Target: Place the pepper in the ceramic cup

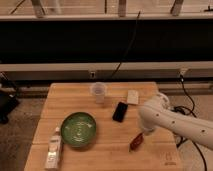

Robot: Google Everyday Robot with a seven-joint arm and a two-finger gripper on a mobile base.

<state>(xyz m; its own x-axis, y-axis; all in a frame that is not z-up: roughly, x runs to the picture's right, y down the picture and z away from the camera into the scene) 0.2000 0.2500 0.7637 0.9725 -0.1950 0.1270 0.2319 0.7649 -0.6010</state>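
The dark red-brown pepper point(135, 142) lies on the wooden table point(105, 152), right of the middle, near the front. The pale ceramic cup point(99, 92) stands upright at the back middle of the table. My white arm reaches in from the right, and its gripper point(142, 133) is low over the table, right at the upper end of the pepper. The arm's bulk hides most of the gripper. The cup is well apart from the gripper, to the back left.
A black phone point(120, 111) lies between the cup and the pepper. A green bowl point(78, 130) sits front left with a white bottle point(54, 148) lying beside it. A small pale block point(133, 96) lies at the back right. Cables hang behind the table.
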